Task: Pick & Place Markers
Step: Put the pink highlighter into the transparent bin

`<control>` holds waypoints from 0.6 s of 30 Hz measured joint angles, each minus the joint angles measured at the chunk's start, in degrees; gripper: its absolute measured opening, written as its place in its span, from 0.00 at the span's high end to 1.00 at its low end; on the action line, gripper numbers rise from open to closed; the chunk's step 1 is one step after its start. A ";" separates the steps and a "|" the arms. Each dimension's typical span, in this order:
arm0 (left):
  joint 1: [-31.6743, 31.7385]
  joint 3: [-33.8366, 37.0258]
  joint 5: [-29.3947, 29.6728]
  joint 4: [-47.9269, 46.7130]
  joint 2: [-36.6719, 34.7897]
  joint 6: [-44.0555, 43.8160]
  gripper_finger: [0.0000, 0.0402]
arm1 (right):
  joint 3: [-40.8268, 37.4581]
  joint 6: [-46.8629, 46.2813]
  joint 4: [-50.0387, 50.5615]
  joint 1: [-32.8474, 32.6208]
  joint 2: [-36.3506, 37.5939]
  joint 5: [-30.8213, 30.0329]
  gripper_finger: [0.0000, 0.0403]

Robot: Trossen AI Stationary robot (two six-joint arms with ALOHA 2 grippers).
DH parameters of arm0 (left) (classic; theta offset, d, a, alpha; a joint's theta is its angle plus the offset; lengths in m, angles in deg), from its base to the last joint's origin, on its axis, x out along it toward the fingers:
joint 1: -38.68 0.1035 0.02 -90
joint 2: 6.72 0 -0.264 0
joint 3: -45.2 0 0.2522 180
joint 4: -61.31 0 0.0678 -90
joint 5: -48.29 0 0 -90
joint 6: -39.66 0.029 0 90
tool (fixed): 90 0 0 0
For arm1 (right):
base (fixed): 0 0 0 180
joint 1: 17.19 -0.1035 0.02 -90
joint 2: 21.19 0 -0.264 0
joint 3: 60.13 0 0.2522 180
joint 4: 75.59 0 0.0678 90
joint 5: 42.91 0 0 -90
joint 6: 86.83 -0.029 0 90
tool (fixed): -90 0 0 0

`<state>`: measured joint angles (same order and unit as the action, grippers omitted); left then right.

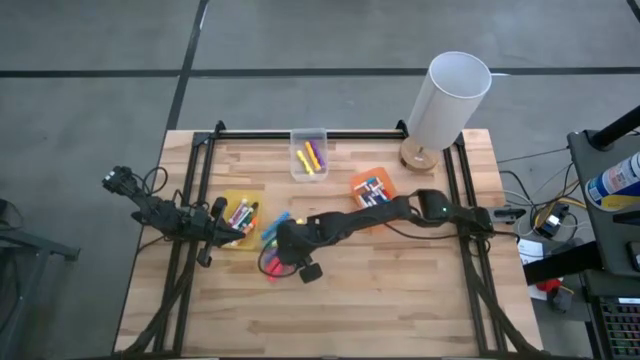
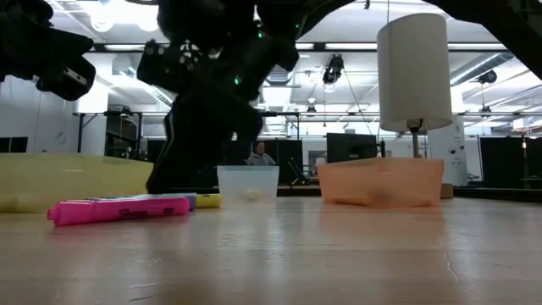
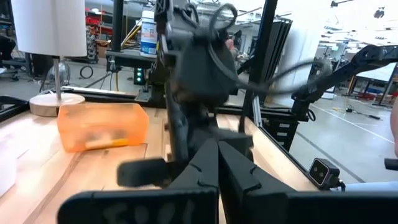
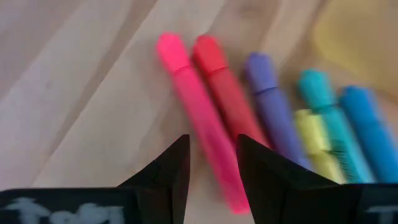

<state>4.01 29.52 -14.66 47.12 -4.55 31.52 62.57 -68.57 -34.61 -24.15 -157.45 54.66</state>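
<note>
1. The wooden table (image 1: 400,290) has three small bins on it. Seen from above, the clear bin (image 1: 308,155) sits at about 12 o'clock from the middle of the table, the orange bin (image 1: 371,187) at about 2 o'clock, and the yellow bin (image 1: 240,218) out at 9 o'clock.
2. The clear bin holds a few markers: yellow ones and a purple one.
3. The orange bin holds slim white markers with coloured caps. The right arm's dark body crosses over part of it.
4. The yellow bin holds a bunch of mixed-colour markers. The left gripper (image 1: 228,228) hangs right at this bin; its fingers are pressed together.
5. More markers lie loose on the wood, just beside the yellow bin on its 3 o'clock side. In a row I see a pink highlighter (image 4: 202,127), a red one (image 4: 227,93), a purple one (image 4: 273,102), a yellow one (image 4: 314,140), a teal one (image 4: 326,109) and a blue one (image 4: 373,127).
6. The right gripper (image 4: 212,158) is over the loose row. Its two fingers are spread, one on each side of the pink highlighter, not squeezing it.
7. A tall white lamp (image 1: 445,105) stands at the far right corner of the table.
</note>
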 joint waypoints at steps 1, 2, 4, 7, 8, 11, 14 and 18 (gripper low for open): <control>-0.02 0.00 0.02 0.00 0.00 -0.02 1.00 | -0.11 0.08 -0.04 -0.13 -0.58 0.07 0.70; 0.00 0.00 0.02 0.00 0.00 -0.01 1.00 | -0.19 0.07 -0.55 -0.29 -0.79 0.02 0.70; -0.02 0.00 0.02 0.00 0.02 -0.02 1.00 | -0.30 -0.11 -0.59 -0.26 -1.52 0.04 0.71; -0.01 0.00 0.01 -0.01 0.00 -0.01 1.00 | -0.32 -0.21 -0.52 -0.26 -2.32 -0.01 0.73; -0.01 0.00 0.01 0.02 0.00 -0.01 1.00 | -0.29 -0.38 -0.33 -0.27 -2.42 0.14 0.73; 0.00 0.02 0.00 0.18 0.04 0.00 1.00 | -0.45 -0.30 -0.22 -0.47 -2.43 0.04 0.75; -0.02 0.02 0.01 0.28 0.04 -0.01 1.00 | -0.58 -0.98 -0.01 -0.55 -2.41 0.00 0.76; 0.00 0.02 0.02 0.33 0.05 -0.02 1.00 | -0.59 -4.68 0.96 -0.58 -2.36 0.02 0.81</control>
<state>4.00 29.54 -14.64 47.45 -4.50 31.50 61.97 -73.25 -33.64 -24.73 -159.81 54.68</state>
